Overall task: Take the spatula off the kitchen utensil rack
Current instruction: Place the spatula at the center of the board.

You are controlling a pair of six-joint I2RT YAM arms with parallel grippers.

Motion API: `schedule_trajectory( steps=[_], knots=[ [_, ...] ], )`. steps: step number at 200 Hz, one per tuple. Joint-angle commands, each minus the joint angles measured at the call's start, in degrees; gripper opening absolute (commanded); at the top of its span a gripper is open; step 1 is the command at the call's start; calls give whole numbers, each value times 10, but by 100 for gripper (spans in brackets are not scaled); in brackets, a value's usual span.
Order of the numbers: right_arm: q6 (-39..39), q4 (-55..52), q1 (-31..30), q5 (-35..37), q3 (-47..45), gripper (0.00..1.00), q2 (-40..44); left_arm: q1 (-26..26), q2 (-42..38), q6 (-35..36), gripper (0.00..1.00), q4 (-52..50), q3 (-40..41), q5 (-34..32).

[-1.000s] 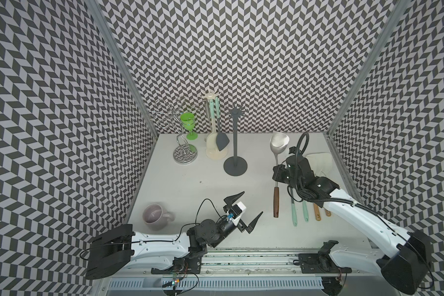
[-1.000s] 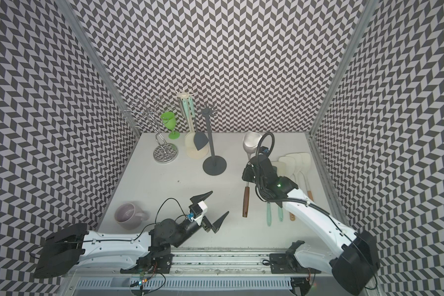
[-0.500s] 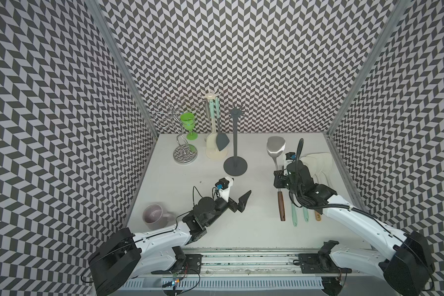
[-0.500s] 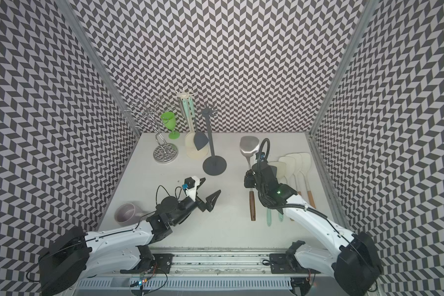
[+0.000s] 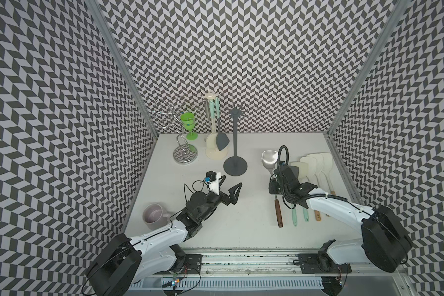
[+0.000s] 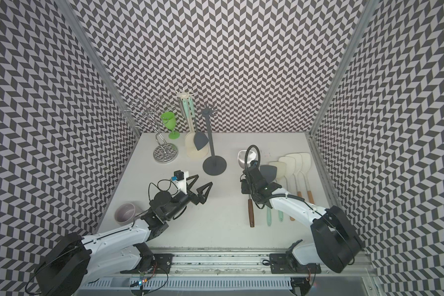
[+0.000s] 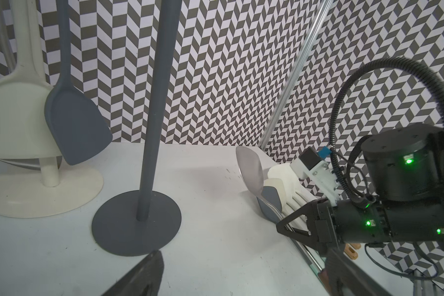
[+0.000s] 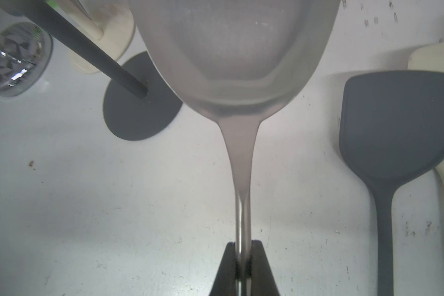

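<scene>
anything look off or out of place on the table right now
Nothing spilled or broken. Only the metal spatula stands out: its blade is tipped up off the table while the row of spatulas beside it lies flat, because the right gripper is shut on its neck.

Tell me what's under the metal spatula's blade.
Table shows around the metal spatula, shut in the right gripper; the raised blade covers the patch directly beneath.
</scene>
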State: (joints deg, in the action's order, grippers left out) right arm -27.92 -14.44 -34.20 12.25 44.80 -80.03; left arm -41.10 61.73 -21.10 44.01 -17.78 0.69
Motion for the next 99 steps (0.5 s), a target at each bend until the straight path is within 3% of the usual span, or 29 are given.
schedule_trajectory(
  steps=[1,99],
  knots=[
    [-14,46,3,29,-14,0,-7,2,-12,-6,100,6,6,8],
    [-18,40,3,71,-68,0,36,2,-30,1,100,22,23,3]
  ],
)
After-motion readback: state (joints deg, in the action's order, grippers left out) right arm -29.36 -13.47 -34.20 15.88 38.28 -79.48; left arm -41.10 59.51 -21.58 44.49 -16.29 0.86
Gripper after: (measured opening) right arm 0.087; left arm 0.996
